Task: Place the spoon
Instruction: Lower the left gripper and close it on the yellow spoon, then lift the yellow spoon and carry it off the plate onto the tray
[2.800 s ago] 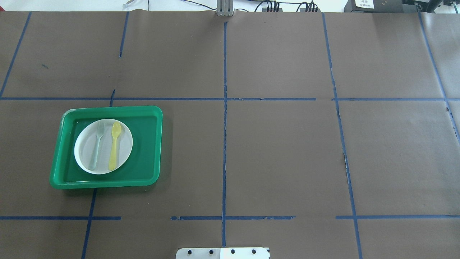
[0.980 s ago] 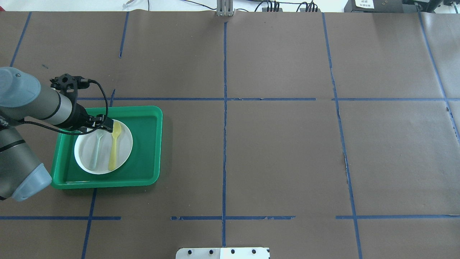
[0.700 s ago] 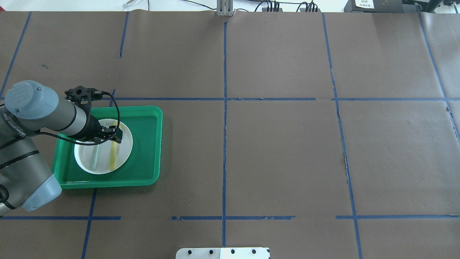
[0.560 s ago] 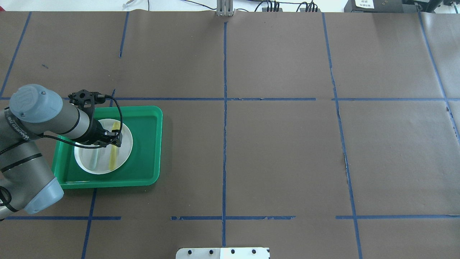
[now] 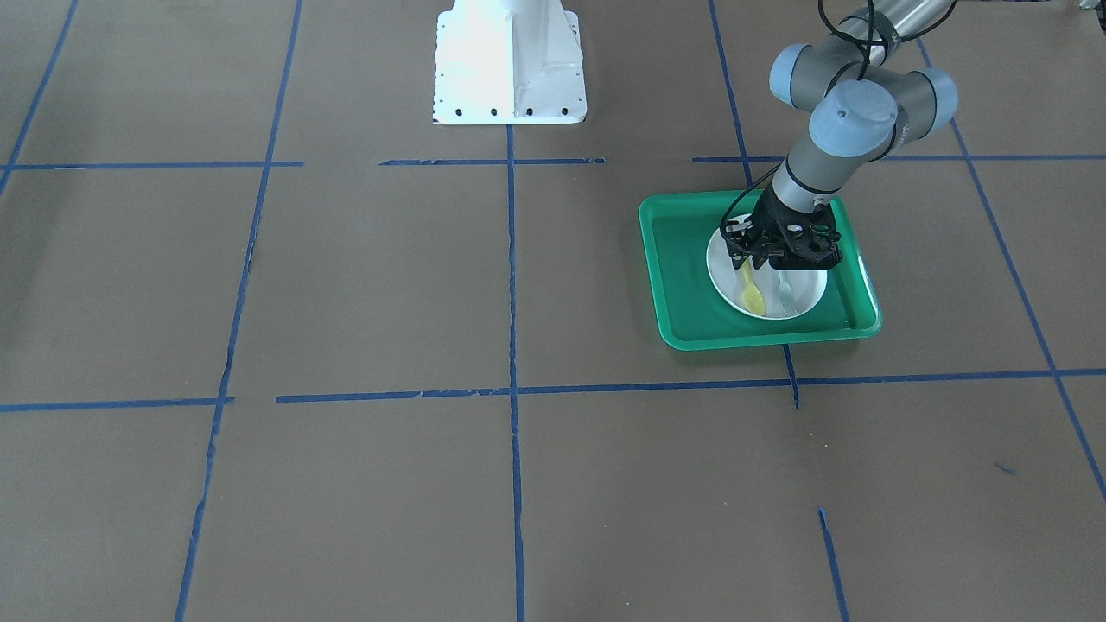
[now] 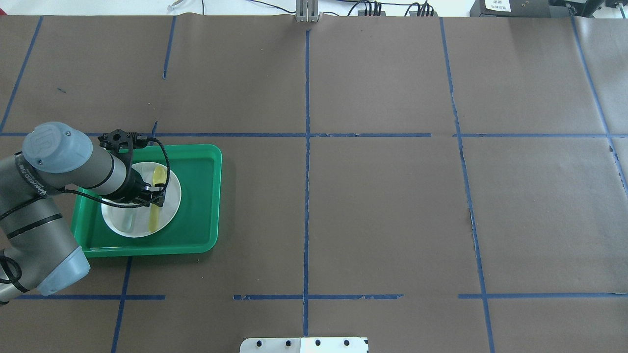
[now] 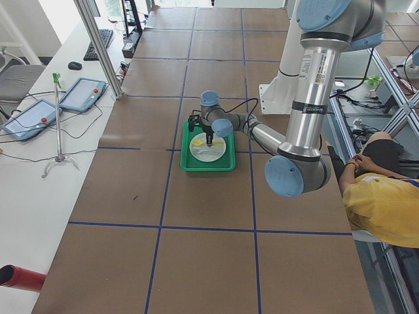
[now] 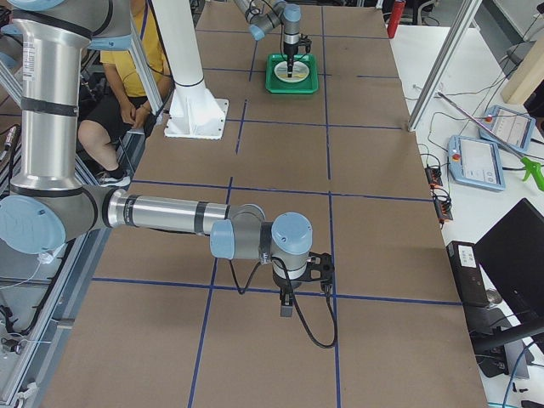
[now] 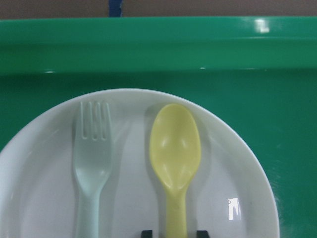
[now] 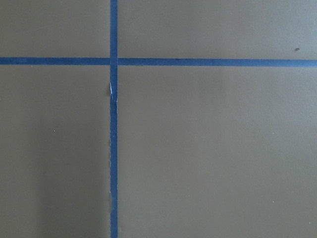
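Observation:
The yellow spoon lies on the white plate with its bowl toward the far tray rim, to the right of a pale grey-green fork. The plate sits in a green tray. My left gripper is open and low over the plate, one fingertip on each side of the spoon's handle, with a small gap on each side. In the front-facing view it covers the handle, and the spoon's bowl shows. My right gripper hangs over bare table far away; I cannot tell its state.
The tray's raised rim runs just beyond the plate. Brown paper with blue tape lines covers the table. The robot base stands at mid-table edge. A seated person is beside the table.
My left arm came in from the left, moved over the plate and came down so its fingers straddle the spoon's handle. The spoon and fork have not moved.

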